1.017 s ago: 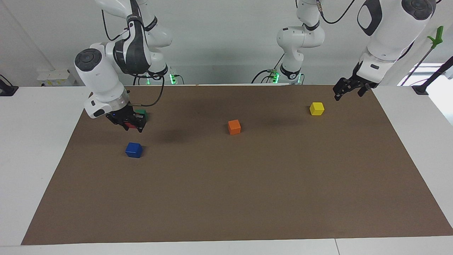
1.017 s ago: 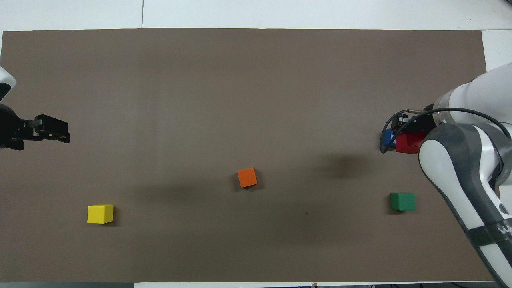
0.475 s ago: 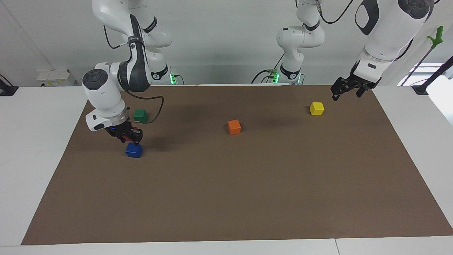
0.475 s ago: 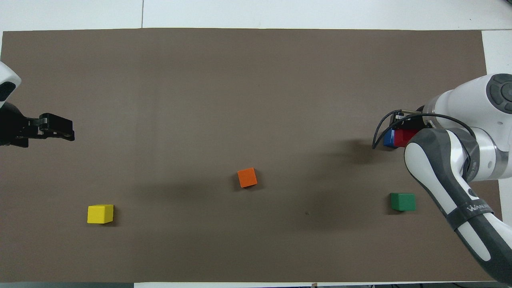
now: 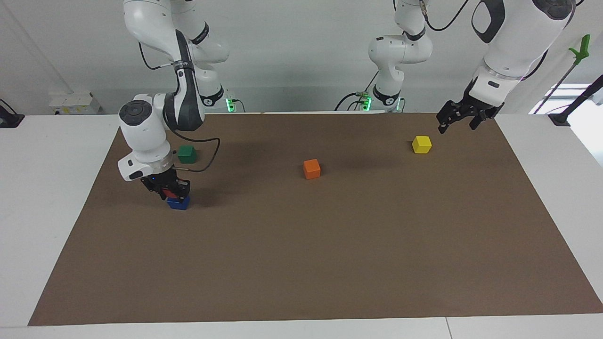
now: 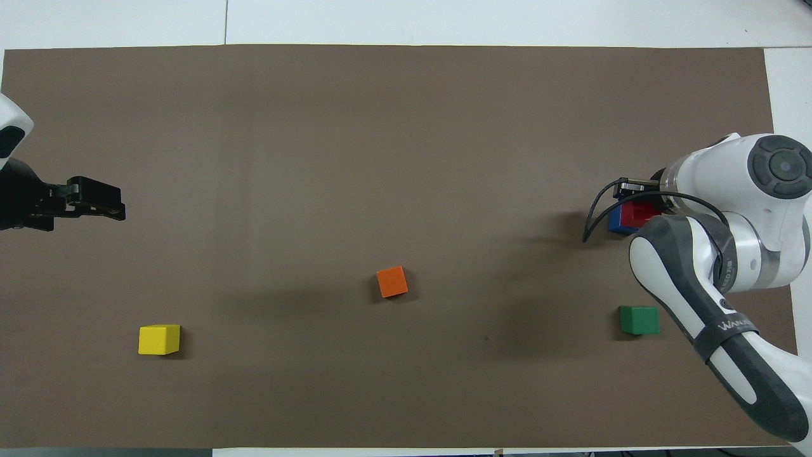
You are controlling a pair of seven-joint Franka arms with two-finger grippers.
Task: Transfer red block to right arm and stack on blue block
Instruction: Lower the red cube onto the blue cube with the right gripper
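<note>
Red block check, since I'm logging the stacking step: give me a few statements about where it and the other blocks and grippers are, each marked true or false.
1. The right gripper holds the red block on the blue block. True.
2. The left gripper grips the yellow block. False: it hangs in the air above the mat near the yellow block, holding nothing.
3. The green block lies nearer to the robots than the blue block. True.
4. The orange block sits on the yellow block. False: it lies alone, mid-mat.

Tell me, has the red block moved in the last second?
Yes. Gripped in the right hand, the red block has come down, away from the green block, and now sits right over the blue block.
</note>
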